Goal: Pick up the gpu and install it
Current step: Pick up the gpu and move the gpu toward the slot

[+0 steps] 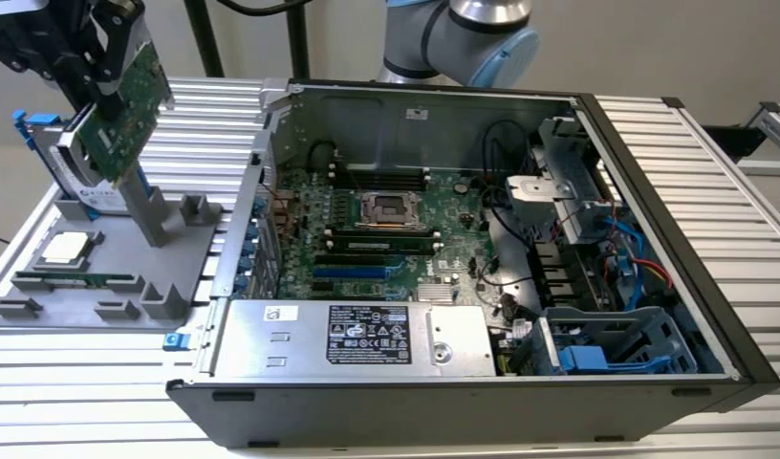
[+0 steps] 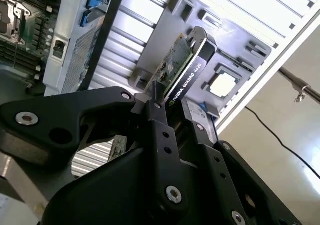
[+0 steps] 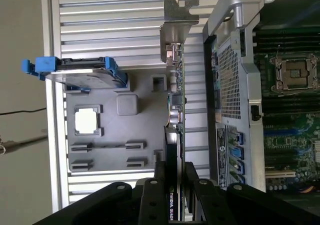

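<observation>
The gripper's upper part is cut off by the exterior view's upper edge, but both wrist views show the jaws clamped shut on the gpu point(image 2: 175, 67), pinching the card by one end with its silver bracket point(image 3: 175, 27) at the far end. In the exterior view the gpu point(image 1: 133, 91) hangs tilted, lifted above the grey tray point(image 1: 122, 263) at that view's left. Its lower corner overlaps the hard drive point(image 1: 72, 167) in the blue frame, so whether the two are apart cannot be judged there. The fan face is mostly turned away; only the black shroud's edge shows. In the first wrist view the card hangs over the tray's side nearest the open computer case point(image 1: 480, 411), with a strip of bare slats between tray and case wall. A square chip point(image 1: 65, 249) and a thin memory stick point(image 1: 77, 281) lie on the tray. The case lies on its side, motherboard point(image 1: 364, 239) exposed, on a ribbed metal counter point(image 1: 84, 382) before pale walls
</observation>
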Motion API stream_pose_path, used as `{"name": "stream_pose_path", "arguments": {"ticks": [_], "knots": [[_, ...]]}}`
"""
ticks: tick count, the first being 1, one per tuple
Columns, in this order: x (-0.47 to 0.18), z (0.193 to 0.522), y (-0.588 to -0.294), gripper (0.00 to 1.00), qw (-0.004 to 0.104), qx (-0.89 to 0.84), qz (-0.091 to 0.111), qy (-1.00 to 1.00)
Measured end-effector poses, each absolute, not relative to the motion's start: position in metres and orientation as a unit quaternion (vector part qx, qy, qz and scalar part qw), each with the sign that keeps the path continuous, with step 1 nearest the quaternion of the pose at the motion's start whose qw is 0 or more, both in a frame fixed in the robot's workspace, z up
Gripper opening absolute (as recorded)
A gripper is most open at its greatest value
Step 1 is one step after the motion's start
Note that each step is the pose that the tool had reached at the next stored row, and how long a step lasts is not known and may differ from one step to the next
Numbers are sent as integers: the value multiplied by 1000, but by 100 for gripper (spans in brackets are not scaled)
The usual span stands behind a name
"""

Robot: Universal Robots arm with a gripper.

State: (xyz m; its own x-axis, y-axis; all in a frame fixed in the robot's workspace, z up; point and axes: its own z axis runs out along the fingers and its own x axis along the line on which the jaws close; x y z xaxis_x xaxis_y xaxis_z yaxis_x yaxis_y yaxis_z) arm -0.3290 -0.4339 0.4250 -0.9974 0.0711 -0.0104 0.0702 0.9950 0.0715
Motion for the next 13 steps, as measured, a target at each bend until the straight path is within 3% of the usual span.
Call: {"name": "stream_pose_path", "arguments": {"ticks": [13], "knots": [[-319,425,-434,0,6,35,36,999]]}}
